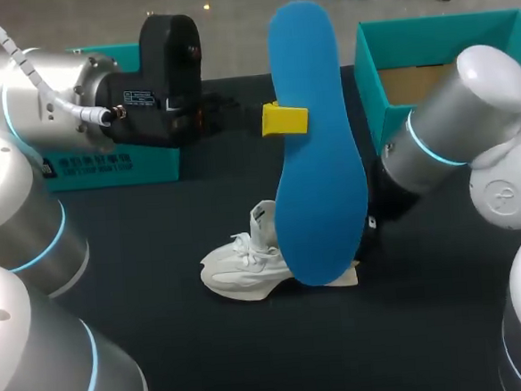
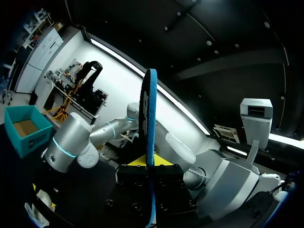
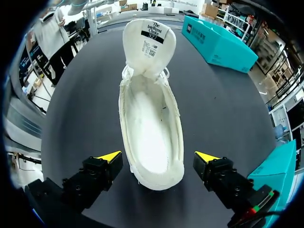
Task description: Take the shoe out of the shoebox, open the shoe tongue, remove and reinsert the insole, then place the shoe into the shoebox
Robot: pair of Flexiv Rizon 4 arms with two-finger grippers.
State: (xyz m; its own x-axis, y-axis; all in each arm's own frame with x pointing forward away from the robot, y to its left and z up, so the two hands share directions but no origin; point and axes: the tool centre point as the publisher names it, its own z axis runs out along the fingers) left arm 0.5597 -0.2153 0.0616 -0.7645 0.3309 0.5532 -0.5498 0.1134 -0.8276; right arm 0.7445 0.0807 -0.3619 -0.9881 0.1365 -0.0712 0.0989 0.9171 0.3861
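My left gripper (image 1: 284, 120) is shut on a blue insole (image 1: 315, 147) and holds it upright, high over the table's middle. In the left wrist view the insole (image 2: 151, 118) stands edge-on between the yellow tips of the left gripper (image 2: 151, 161). Below and behind it, the white shoe (image 1: 246, 266) lies on the black table. In the right wrist view the shoe (image 3: 151, 123) has its tongue folded forward and its inside is bare. My right gripper (image 3: 159, 160) is open, one fingertip on each side of the heel without touching. In the head view the insole hides the right gripper.
The open teal shoebox (image 1: 373, 71) stands at the back right, close to my right arm (image 1: 453, 137); its corner (image 3: 280, 166) shows beside the right fingers. The teal lid (image 1: 106, 166) lies at the back left, and ahead of the shoe as the lid (image 3: 218, 40).
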